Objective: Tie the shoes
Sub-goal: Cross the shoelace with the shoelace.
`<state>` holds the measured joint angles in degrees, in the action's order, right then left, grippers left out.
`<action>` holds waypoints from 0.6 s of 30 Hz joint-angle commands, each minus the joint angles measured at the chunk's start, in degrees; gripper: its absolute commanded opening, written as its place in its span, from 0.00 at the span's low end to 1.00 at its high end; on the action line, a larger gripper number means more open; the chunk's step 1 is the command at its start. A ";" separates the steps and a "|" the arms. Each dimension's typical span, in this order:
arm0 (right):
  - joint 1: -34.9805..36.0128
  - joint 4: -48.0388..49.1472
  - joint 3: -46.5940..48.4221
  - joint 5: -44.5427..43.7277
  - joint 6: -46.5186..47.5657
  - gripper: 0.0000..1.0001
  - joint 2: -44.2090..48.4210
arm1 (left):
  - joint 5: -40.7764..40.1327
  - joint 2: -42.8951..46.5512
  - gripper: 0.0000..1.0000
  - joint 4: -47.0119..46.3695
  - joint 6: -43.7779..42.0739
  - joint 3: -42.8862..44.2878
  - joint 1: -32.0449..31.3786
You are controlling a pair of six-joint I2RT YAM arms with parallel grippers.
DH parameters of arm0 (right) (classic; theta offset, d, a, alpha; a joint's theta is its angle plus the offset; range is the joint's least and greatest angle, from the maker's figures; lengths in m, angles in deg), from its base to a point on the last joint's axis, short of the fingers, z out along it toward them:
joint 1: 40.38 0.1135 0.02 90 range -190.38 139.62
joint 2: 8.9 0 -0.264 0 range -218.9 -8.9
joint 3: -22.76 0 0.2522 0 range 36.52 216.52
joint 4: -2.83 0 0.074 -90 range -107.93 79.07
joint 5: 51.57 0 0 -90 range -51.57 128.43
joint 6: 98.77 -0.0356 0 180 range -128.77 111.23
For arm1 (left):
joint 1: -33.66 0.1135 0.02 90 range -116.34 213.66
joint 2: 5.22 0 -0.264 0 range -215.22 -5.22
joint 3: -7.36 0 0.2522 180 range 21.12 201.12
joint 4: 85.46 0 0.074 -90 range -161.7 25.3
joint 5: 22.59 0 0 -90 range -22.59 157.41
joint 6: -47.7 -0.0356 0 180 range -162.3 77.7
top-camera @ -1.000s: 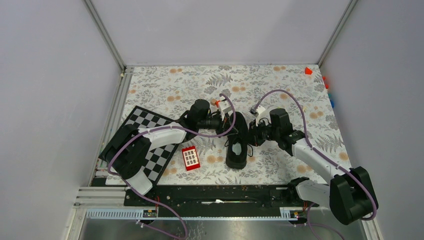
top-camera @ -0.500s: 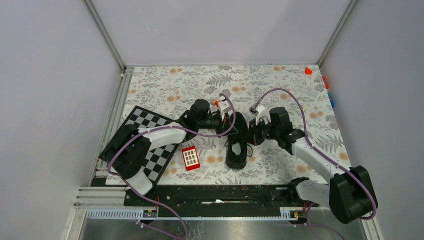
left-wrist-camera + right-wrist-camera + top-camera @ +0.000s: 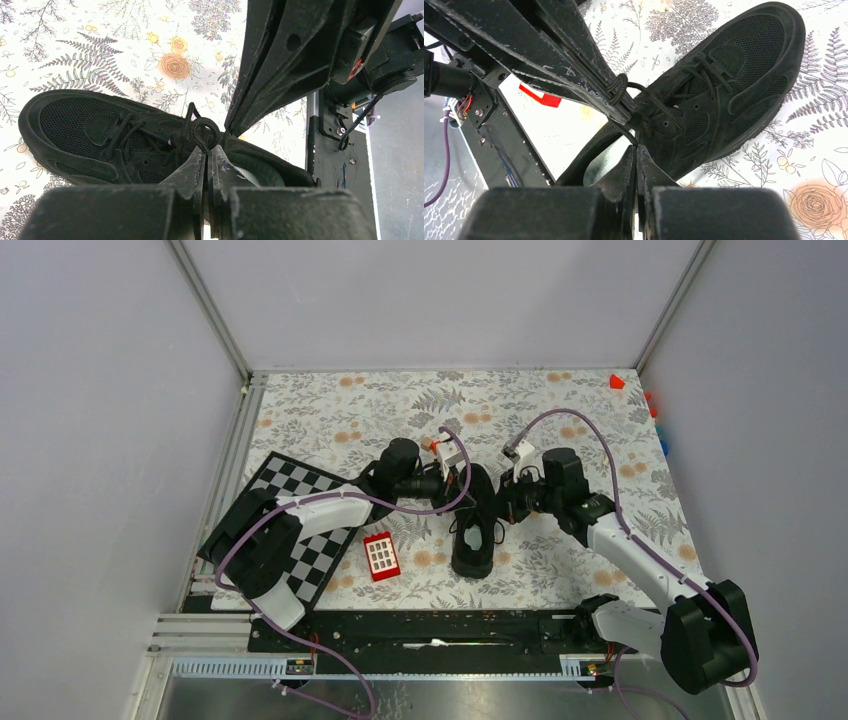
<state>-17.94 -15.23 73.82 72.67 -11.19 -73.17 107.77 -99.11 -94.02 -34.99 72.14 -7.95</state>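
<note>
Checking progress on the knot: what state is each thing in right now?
shoe: upright on its sole, untied.
laces: one small loop formed, no bow.
left gripper: shut on laces.
right gripper: shut on laces.
red block: lying flat, untouched.

Bright, even light falls from overhead on the flower-patterned worktop (image 3: pixel 560 410), leaving only soft, short shadows and no glare. In the wrist views the black low-top sneaker (image 3: pixel 75 125) is sharp, though its thin black laces (image 3: pixel 202 132) barely separate from the dark upper. Nearest the lens, the black two-finger left gripper (image 3: pixel 206 150) and right gripper (image 3: pixel 636 150) are blurred at their bases.
</note>
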 commanded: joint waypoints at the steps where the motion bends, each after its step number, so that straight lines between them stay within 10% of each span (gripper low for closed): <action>1: -0.29 0.61 2.72 -3.23 0.49 0.00 0.56 | 1.82 1.28 0.00 -1.40 -0.98 2.15 0.24; 18: -0.29 0.67 7.08 -1.63 -1.26 0.00 -6.08 | 2.10 0.60 0.00 -1.41 -0.74 2.80 0.21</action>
<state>-18.03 -15.71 78.72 69.29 -11.26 -78.15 108.01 -99.11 -94.02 -34.99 72.14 -7.95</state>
